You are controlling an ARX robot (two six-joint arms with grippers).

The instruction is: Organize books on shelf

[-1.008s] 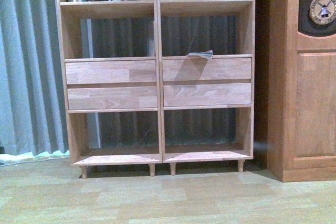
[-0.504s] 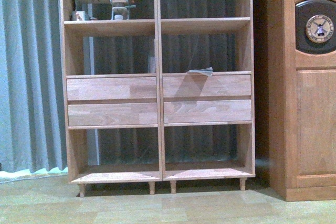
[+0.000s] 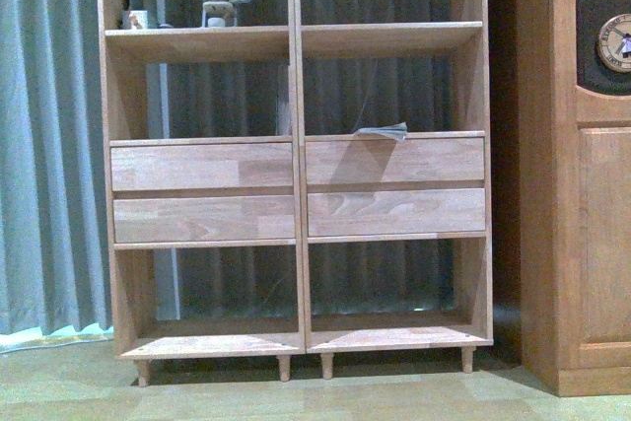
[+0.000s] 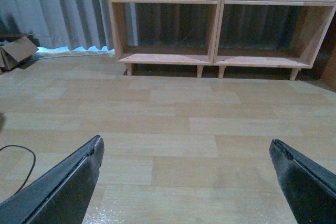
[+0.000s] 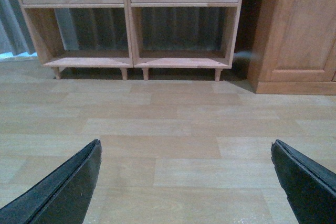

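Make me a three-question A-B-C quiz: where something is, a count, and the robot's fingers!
1. Where is the thin pale book? A on the floor; B on top of the right drawers; C bottom compartment.
2. How many drawer fronts has the shelf? A two; B six; C four.
3. The left gripper is: A open, empty; B shut on a book; C shut on a cup.
Answers: 1 B, it lies just above them; 2 C, two per column; 3 A, its fingers are apart, nothing between.
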